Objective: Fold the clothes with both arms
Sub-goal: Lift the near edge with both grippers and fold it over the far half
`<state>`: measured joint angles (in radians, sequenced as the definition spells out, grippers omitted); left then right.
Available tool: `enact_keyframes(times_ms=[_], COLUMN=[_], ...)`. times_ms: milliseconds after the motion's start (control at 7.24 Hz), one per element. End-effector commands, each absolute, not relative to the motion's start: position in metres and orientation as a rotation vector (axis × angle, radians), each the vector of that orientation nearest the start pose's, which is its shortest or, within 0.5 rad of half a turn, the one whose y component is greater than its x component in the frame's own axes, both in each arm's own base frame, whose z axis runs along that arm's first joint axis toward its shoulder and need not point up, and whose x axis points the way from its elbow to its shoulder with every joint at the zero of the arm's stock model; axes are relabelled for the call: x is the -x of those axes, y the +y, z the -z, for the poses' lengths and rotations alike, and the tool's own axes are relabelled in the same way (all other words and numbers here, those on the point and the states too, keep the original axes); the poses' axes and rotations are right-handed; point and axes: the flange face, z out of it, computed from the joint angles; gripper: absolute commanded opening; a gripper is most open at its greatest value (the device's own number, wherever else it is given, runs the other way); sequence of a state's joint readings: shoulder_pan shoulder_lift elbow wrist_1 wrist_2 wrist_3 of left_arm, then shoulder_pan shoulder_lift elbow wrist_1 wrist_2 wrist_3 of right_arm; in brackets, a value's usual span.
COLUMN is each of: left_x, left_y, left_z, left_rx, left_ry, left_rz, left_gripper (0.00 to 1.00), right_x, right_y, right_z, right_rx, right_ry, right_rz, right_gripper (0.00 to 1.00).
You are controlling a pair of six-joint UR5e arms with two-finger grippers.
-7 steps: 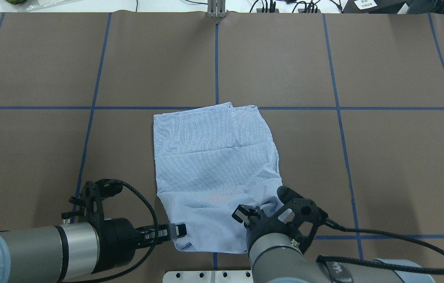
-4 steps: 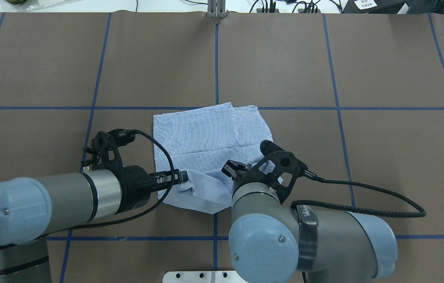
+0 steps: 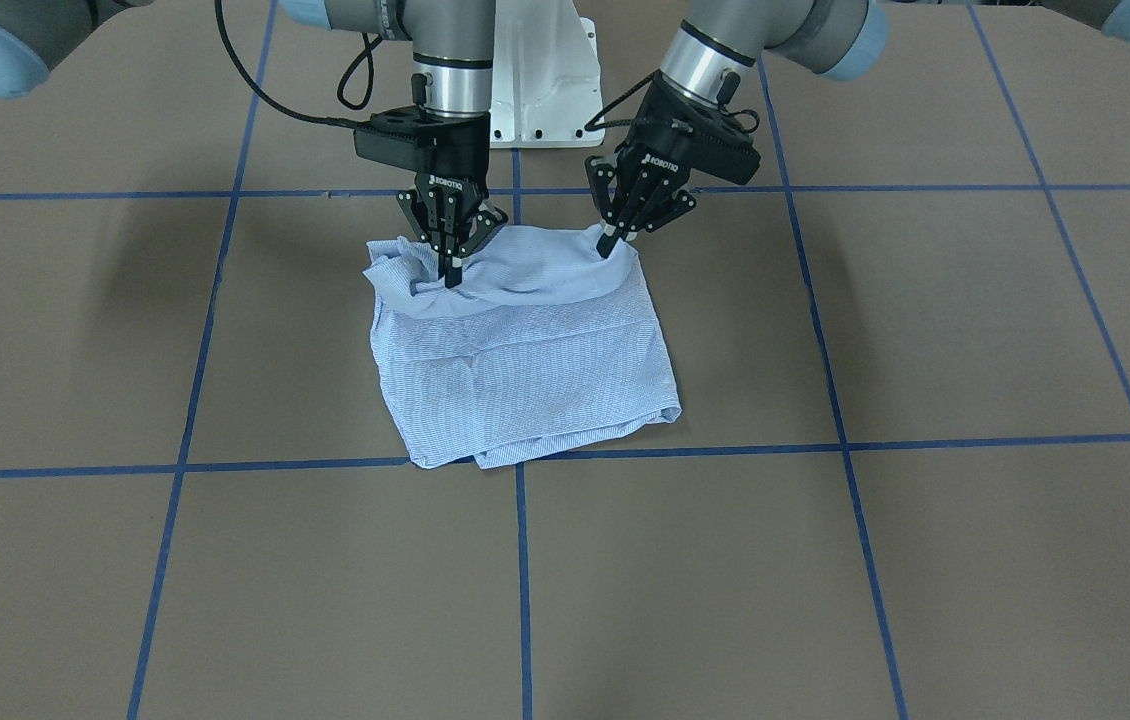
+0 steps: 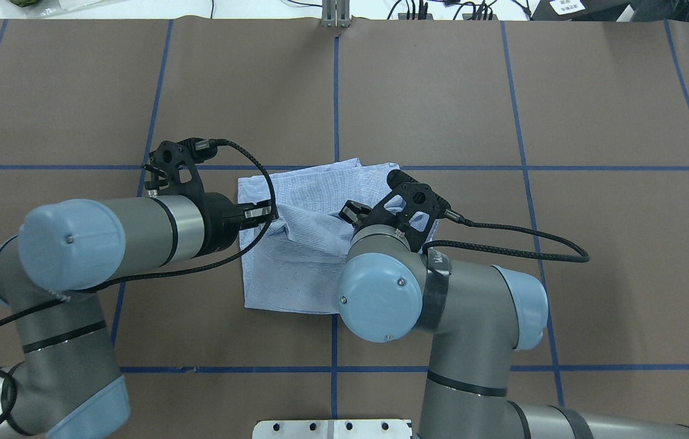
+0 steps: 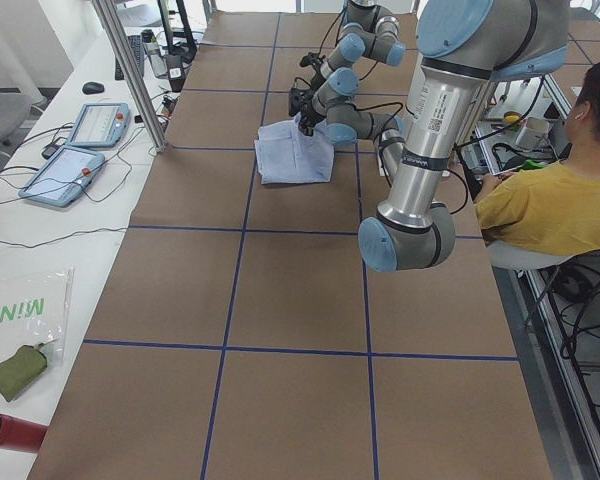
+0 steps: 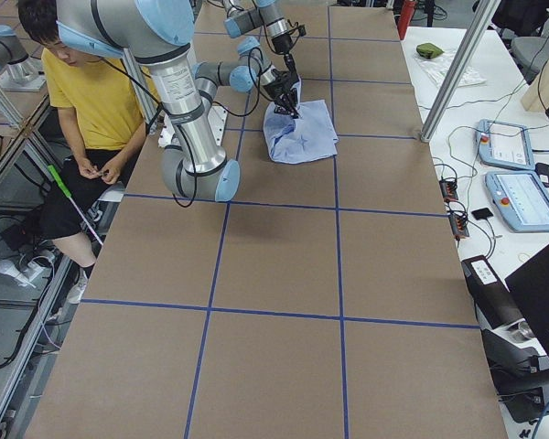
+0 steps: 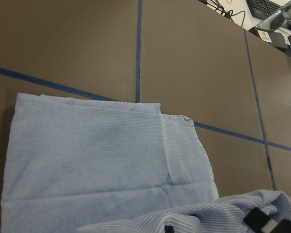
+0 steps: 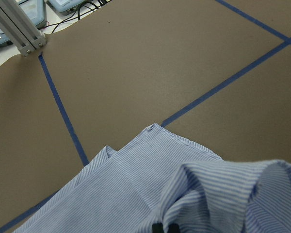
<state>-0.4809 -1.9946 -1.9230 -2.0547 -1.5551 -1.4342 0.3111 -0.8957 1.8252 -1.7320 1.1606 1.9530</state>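
On the brown matte tabletop (image 3: 825,560) crossed by blue tape lines (image 3: 522,600), beside a white side bench (image 6: 526,247), the folded light-blue fine-striped shirt (image 3: 535,370) lies centrally near the robot, its robot-side edge raised by the black left gripper (image 3: 609,246) and black right gripper (image 3: 448,274), both clenched on cloth, with broad brown surface stretching beyond its other edges.

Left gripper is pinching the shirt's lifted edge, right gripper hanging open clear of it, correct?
No: the right gripper is also shut on the shirt, pinching that edge like the left gripper. The front-facing view shows both.
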Motion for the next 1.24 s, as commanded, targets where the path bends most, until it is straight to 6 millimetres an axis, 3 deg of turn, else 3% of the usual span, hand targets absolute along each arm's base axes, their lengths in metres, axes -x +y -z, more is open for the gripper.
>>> enact_keyframes(times_ms=[0,138,276,414,552,690,829,967,1105], left_x=[-0.484,-0.494,-0.498,-0.498,-0.494,-0.487,-0.467,-0.439,-0.396], left_y=[-0.431,-0.438,-0.44,-0.443,-0.447,-0.453,-0.472,-0.492,-0.518], left_z=[-0.249,-0.26,-0.269,-0.271,-0.271,-0.268,-0.266,-0.268,-0.272], left_rx=[-0.407,-0.408,-0.403,-0.404,-0.425,-0.468,-0.507,-0.496,-0.526], left_ry=[1.086,1.056,1.037,1.03,1.028,1.026,1.012,1.017,1.006], left_rz=[0.322,0.313,0.311,0.311,0.294,0.243,0.222,0.096,-0.032], left_gripper=[0.0,0.0,0.0,0.0,0.44,0.85,1.0,1.0,1.0], right_x=[0.588,0.596,0.604,0.6,0.587,0.574,0.563,0.563,0.571], right_y=[-0.392,-0.402,-0.416,-0.433,-0.451,-0.467,-0.478,-0.477,-0.465], right_z=[-0.186,-0.194,-0.206,-0.211,-0.201,-0.187,-0.162,-0.149,-0.147], right_rx=[-0.377,-0.386,-0.397,-0.384,-0.367,-0.327,-0.268,-0.264,-0.263], right_ry=[-0.751,-0.767,-0.774,-0.762,-0.765,-0.787,-0.82,-0.827,-0.829], right_rz=[-0.805,-0.795,-0.783,-0.738,-0.694,-0.692,-0.663,-0.659,-0.644], right_gripper=[0.0,0.0,0.29,0.77,1.0,1.0,1.0,1.0,1.0])
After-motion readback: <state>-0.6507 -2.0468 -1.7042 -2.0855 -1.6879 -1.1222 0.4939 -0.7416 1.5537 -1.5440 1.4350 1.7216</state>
